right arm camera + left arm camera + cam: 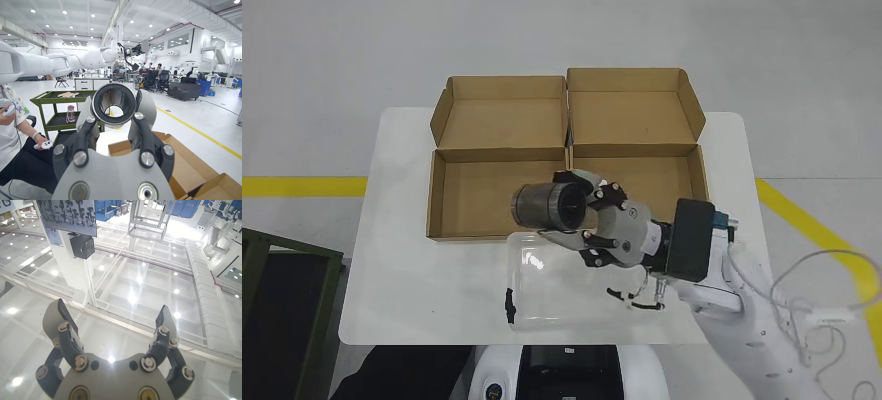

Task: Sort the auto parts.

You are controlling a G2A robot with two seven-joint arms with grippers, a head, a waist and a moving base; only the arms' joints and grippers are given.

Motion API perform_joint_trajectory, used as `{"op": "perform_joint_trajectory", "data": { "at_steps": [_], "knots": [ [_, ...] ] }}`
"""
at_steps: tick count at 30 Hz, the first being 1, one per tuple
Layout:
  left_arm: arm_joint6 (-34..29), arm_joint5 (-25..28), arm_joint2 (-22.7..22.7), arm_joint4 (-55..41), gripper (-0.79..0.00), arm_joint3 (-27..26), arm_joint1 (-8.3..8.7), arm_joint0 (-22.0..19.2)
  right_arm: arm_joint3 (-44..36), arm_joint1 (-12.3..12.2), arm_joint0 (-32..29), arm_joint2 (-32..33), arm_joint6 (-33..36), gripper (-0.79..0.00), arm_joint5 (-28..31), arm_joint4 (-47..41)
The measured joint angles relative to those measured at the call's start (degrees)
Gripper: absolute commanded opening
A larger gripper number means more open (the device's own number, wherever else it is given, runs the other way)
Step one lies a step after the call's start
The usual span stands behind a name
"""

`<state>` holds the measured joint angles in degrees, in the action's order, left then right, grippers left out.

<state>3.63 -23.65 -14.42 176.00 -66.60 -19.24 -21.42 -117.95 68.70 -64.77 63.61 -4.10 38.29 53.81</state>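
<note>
Between the fingers of the right gripper (pixel 115 106): one linear bearing sleeve (pixel 113 123), a steel cylinder with black end rings and rows of balls along the bore. The fingers are clamped on its outer wall from two sides. The bore runs along the gripper's line of reach, and in the top view most of the sleeve's length juts out past the fingertips. Directly beneath the held sleeve: the left cardboard box (pixel 472 195), lid folded back, with the sleeve hanging above its floor close to the wall it shares with its neighbour. Beneath the gripper's wrist: the right cardboard box (pixel 682 180), also open. Below and to one side of the gripper, toward the robot: a clear plastic bin (pixel 542 290). All three containers stand on the white table (pixel 392 250). Well apart from the work: the left gripper (pixel 113 313), fingers spread wide with nothing between them, pointed up at the ceiling. Handling, by judgement: the sleeve looks rigid and heavy for its bulk. Its polished wall is likely to be slippery, and its round form will likely roll once laid on its side. The best hold is across the outer wall near mid-length, clear of the end rings and the bore. The present hold near one end leaves it levered outward, so a low release over the box floor seems prudent.
</note>
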Motion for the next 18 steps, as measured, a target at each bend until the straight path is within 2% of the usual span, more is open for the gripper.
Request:
{"op": "perform_joint_trajectory", "data": {
  "at_steps": [11,18],
  "knots": [
    [0.0,0.0,0.0,0.0,0.0,0.0,0.0,0.0,0.43,0.59,0.68,-0.26,-2.76,-0.785,-1.83,-1.44],
    [0.0,0.0,0.0,0.0,0.0,0.0,0.0,0.0,2.08,0.87,0.95,-1.53,-1.58,-0.785,-2.1,0.38]
  ]
}}
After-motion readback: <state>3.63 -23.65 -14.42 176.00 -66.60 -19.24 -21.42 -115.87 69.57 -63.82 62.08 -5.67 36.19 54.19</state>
